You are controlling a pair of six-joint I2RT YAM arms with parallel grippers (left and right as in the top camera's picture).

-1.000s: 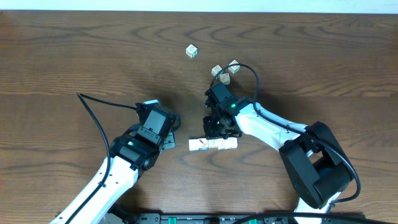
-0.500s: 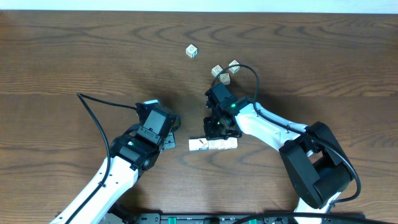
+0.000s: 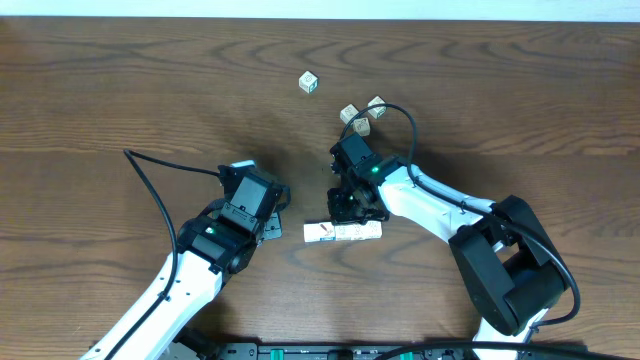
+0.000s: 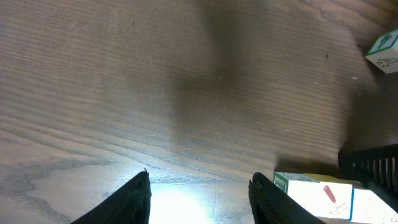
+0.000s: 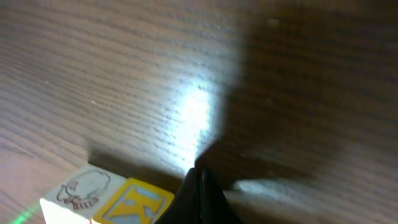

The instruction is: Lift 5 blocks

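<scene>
A row of several cream blocks (image 3: 343, 232) lies end to end on the wooden table between my two arms. My left gripper (image 3: 281, 216) is open just left of the row's end, with only bare table between its fingers (image 4: 138, 200). In the left wrist view the row's end block (image 4: 314, 194) sits just outside the right finger (image 4: 268, 200). My right gripper (image 3: 352, 211) is shut and empty, its tip (image 5: 200, 184) on the table just behind the row. In the right wrist view two of the row's blocks (image 5: 106, 198) lie at the lower left.
Three loose blocks (image 3: 361, 115) cluster behind the right arm, under its cable. A single block (image 3: 309, 82) lies farther back, and one loose block (image 4: 384, 53) shows in the left wrist view. The table's far edge (image 3: 320, 18) runs along the top.
</scene>
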